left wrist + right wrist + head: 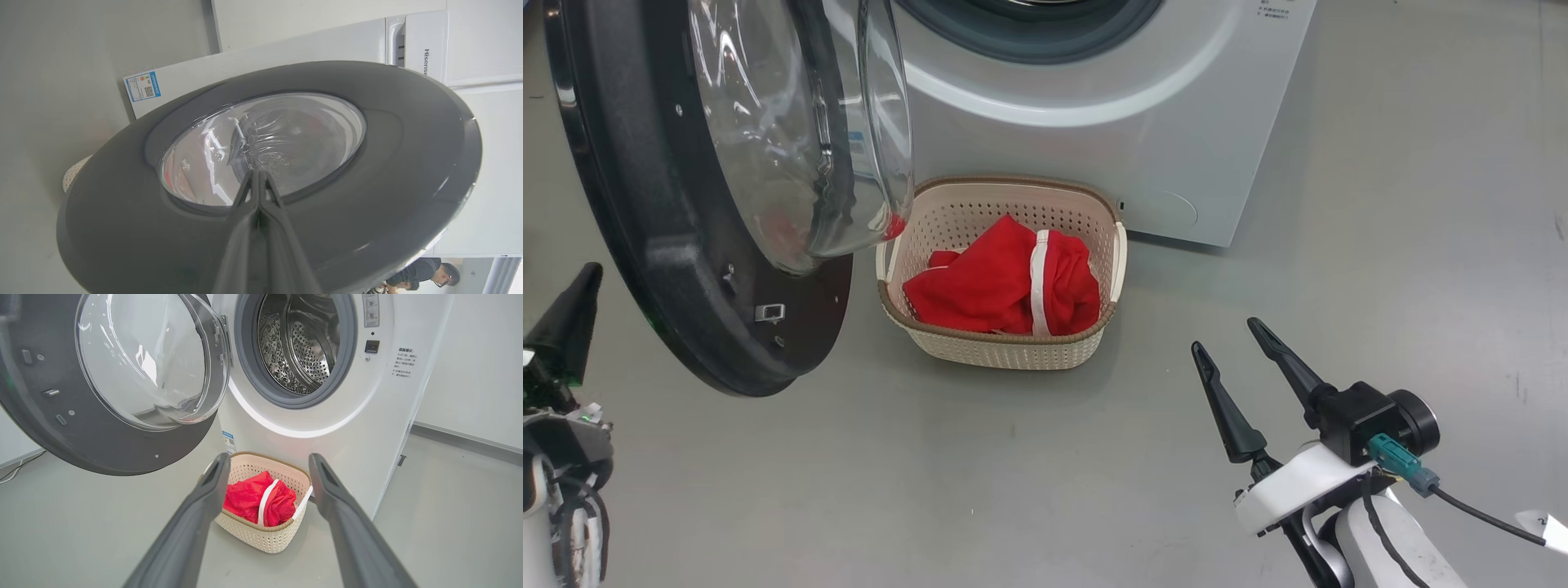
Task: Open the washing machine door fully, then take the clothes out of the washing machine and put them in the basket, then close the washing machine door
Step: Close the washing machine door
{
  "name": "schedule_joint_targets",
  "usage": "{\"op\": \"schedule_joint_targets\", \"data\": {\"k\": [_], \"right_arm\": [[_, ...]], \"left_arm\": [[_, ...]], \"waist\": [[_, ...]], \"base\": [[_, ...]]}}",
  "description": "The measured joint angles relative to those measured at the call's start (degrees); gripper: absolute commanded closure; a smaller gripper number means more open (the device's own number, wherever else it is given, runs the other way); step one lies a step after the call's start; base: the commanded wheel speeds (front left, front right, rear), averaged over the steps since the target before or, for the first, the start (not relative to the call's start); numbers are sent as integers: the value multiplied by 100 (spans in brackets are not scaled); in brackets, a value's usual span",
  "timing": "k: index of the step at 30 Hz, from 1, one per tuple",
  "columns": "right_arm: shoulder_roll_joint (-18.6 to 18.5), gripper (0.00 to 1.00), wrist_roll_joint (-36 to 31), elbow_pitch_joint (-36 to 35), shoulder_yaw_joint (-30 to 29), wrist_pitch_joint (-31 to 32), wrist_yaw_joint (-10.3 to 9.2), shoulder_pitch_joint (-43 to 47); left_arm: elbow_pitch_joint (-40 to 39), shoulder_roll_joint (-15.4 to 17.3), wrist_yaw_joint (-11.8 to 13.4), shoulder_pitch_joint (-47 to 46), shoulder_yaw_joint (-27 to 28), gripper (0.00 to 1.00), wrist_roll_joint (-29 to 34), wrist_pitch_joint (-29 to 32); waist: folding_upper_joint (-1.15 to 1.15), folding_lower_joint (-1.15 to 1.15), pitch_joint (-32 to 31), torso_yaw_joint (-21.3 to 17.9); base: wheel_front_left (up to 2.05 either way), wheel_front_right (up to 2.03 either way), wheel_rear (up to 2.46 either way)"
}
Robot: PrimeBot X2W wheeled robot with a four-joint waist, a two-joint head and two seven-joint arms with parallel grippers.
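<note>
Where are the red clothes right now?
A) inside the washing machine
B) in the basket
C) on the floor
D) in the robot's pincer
B: the red clothes lie bunched inside the cream basket on the floor in front of the machine, and the drum looks bare in the right wrist view.

Smooth grey floor (1380,245), the white washing machine (1111,155) upon it, the basket (1005,351) (cream, brown-rimmed) just in front.
</note>
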Motion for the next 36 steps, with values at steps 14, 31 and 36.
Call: {"op": "schedule_joint_targets", "data": {"k": [14,31,36], "right_arm": [[-18,0,-11,0,-10,0,0,-2],[-10,0,-47,2,108,0,1,-129],[-9,0,-52,0,135,0,1,-155]], "left_arm": [[-294,-121,268,2,-98,100,-556,1024],[-826,-435,350,193,-243,100,-916,1396],[-966,-509,387,215,-356,100,-1062,1441]], "waist": [[0,0,29,-38],[0,0,162,-496],[0,0,249,-702]], "base": [[0,0,0],[0,0,0],[0,0,0]]}}
